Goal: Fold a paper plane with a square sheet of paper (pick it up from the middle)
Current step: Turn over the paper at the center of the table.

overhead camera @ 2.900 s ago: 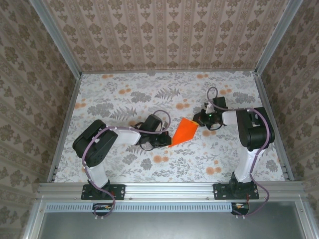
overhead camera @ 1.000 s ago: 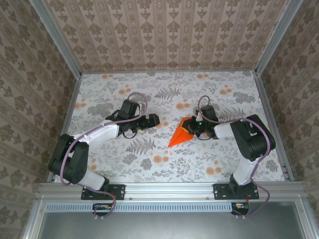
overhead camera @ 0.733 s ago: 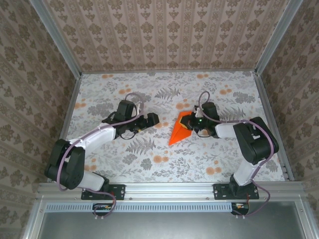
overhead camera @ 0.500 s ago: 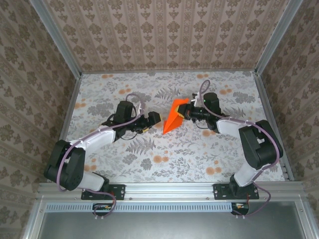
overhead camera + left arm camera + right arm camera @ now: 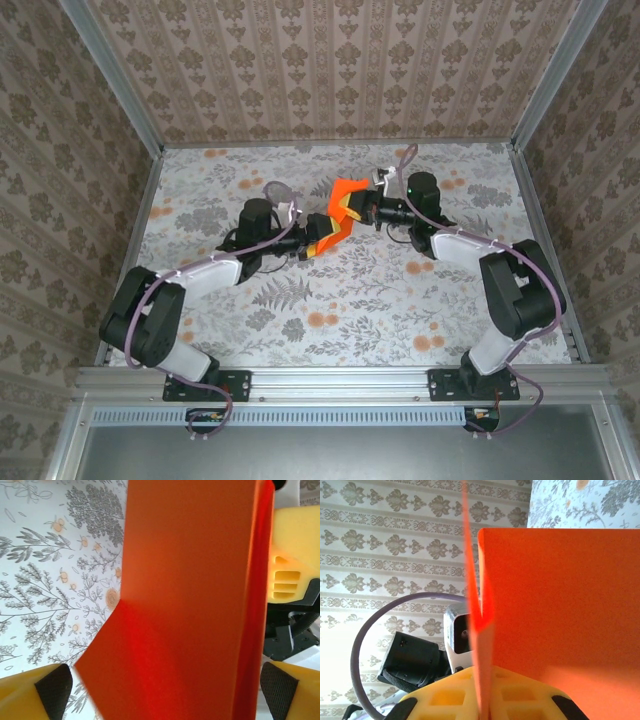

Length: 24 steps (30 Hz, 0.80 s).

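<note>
orange paper: the square sheet of paper (image 5: 347, 196), part-folded, is held lifted over the far middle of the floral table (image 5: 420, 300).
step: the flap is likely to be taken by the left gripper (image 5: 316, 244); it is best closed squarely, crease kept aligned, no tug.
right gripper (image 5: 370, 207): clamped on the sheet's far right edge.
left jaws: apart, the near left flap hanging between them; contact cannot be told.

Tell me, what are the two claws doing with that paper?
Right gripper shut on orange paper, held up. Left gripper open, fingers straddling its other end. Nothing in the way.
</note>
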Each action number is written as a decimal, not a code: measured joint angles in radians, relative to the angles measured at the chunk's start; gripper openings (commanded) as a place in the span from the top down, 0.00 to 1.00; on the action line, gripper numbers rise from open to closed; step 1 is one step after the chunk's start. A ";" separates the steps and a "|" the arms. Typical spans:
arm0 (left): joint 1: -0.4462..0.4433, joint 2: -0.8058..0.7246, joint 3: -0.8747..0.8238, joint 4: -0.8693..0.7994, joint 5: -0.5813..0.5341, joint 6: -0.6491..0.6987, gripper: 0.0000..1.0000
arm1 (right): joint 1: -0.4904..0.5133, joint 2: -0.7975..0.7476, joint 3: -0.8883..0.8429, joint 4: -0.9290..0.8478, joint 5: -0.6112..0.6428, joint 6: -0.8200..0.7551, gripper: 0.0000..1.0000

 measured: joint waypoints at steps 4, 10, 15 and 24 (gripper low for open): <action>-0.002 0.002 0.015 0.022 0.013 -0.005 0.18 | 0.000 0.016 0.000 0.006 -0.017 0.013 0.88; -0.002 0.002 0.027 0.023 0.017 0.014 0.46 | 0.000 0.042 -0.002 0.006 -0.047 0.013 0.88; -0.002 -0.003 0.028 -0.001 0.012 0.047 0.69 | 0.001 0.051 -0.010 0.002 -0.062 0.011 0.86; -0.002 -0.009 0.071 -0.162 -0.026 0.153 0.95 | -0.004 0.041 -0.001 -0.196 -0.056 -0.110 0.51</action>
